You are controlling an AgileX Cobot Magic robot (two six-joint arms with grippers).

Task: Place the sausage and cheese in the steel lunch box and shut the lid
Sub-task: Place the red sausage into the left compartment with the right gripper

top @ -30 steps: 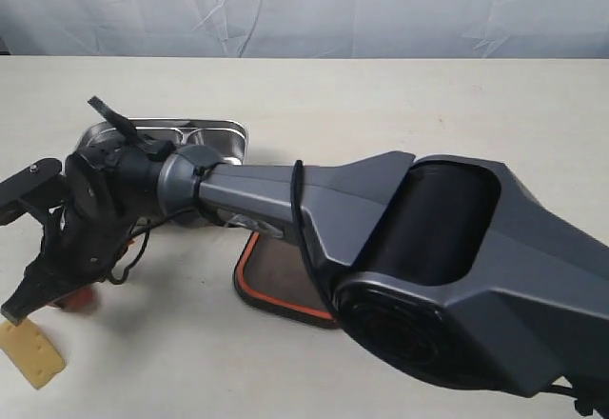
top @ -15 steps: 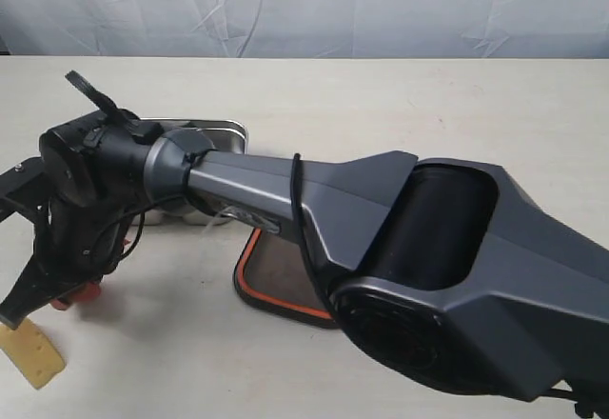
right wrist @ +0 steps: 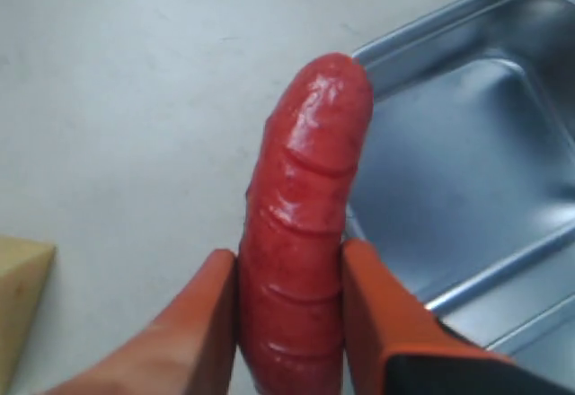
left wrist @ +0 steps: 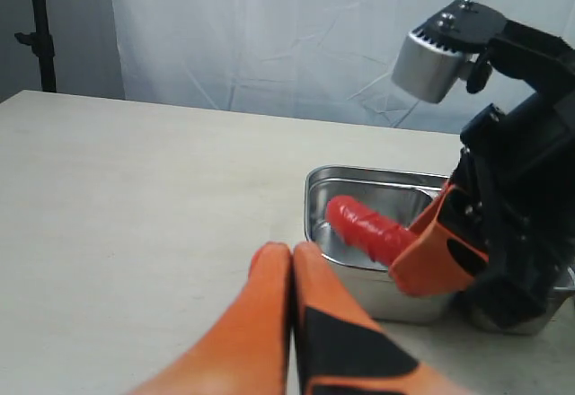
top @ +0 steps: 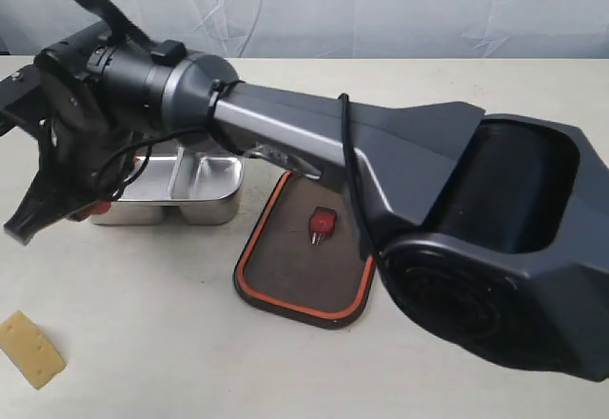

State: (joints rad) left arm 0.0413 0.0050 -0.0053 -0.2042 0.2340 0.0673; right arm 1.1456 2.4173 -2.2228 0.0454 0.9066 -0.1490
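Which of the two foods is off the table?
The sausage, held in the right gripper by the lunch box; the cheese lies flat on the table, untouched.

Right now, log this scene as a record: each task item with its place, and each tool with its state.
steel lunch box: open, on table, no food seen inside
sausage: gripped in right tool, above the table, tip near the box rim
right tool: shut on sausage
left tool: shut, empty
cheese: flat on table, apart from the box
lid: on table beside the box, orange rim up
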